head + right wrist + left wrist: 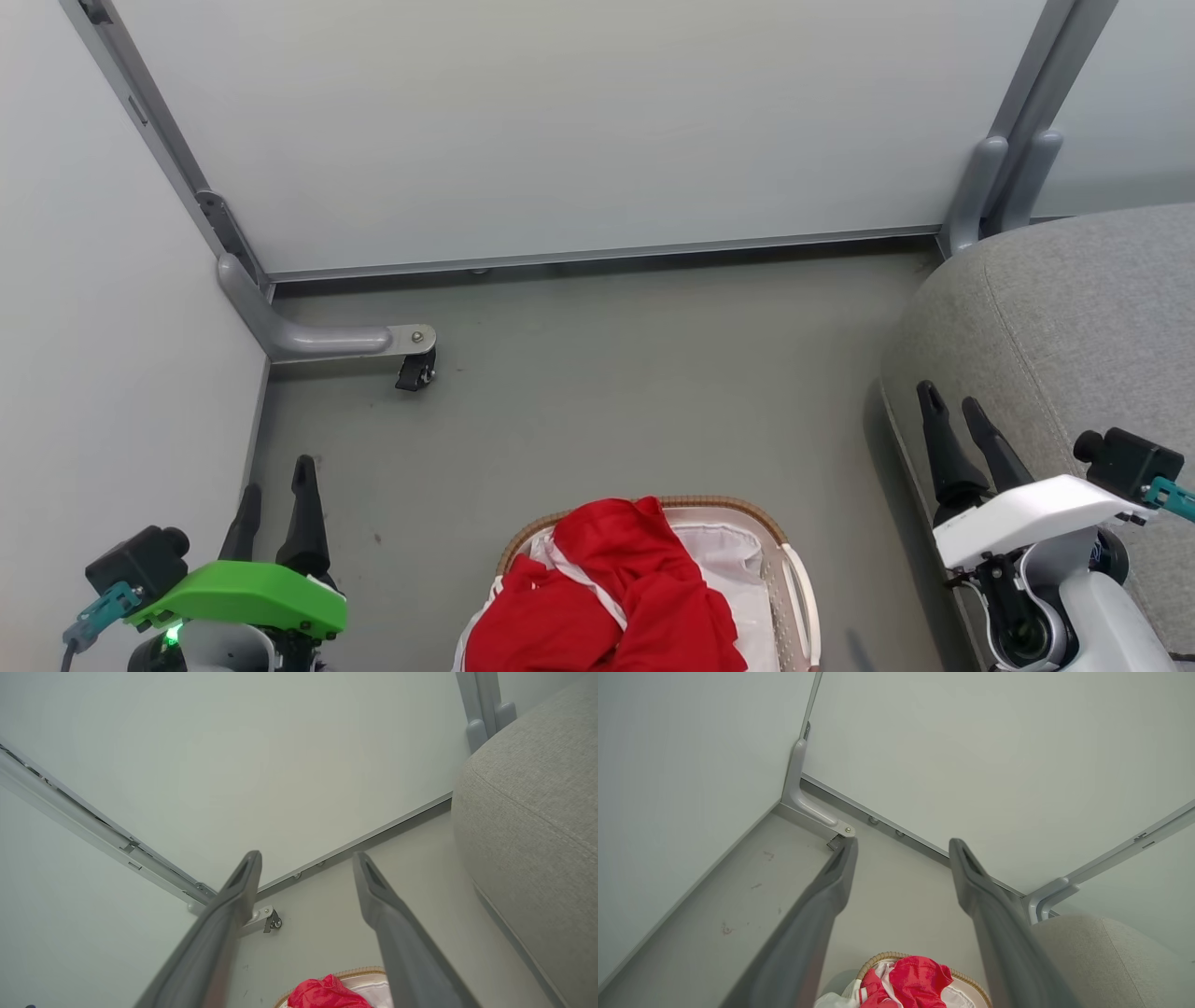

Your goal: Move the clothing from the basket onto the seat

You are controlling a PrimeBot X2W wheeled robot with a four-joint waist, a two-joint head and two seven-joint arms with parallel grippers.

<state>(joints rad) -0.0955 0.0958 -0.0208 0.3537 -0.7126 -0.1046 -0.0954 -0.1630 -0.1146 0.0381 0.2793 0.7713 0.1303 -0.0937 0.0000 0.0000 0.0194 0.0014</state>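
You are at the very start of the job: nothing has been picked up yet. The clothing (616, 583) lies heaped in the basket (801, 597), bunched toward its left side and seeming to lap over the rim there, with a thin white liner (738, 551) showing beneath it on the right. The basket stands on the floor (607, 392) between your two arms, low in the head view. Your left hand (277, 478) hovers left of the basket with its fingers spread wide and nothing between them. Your right hand (948, 397) hangs in front of the rounded end of the seat (1074, 308), just as wide open and just as empty. The seat is near the basket's right side. The next move, as I judge it, calls for bringing one hand down and inward over the red heap and closing on a thick fold of fabric, not on the liner. Lift until the trailing cloth clears the rim and handle, then carry it right onto the seat. Expect the garment to sag, and the liner or the light basket may try to follow.
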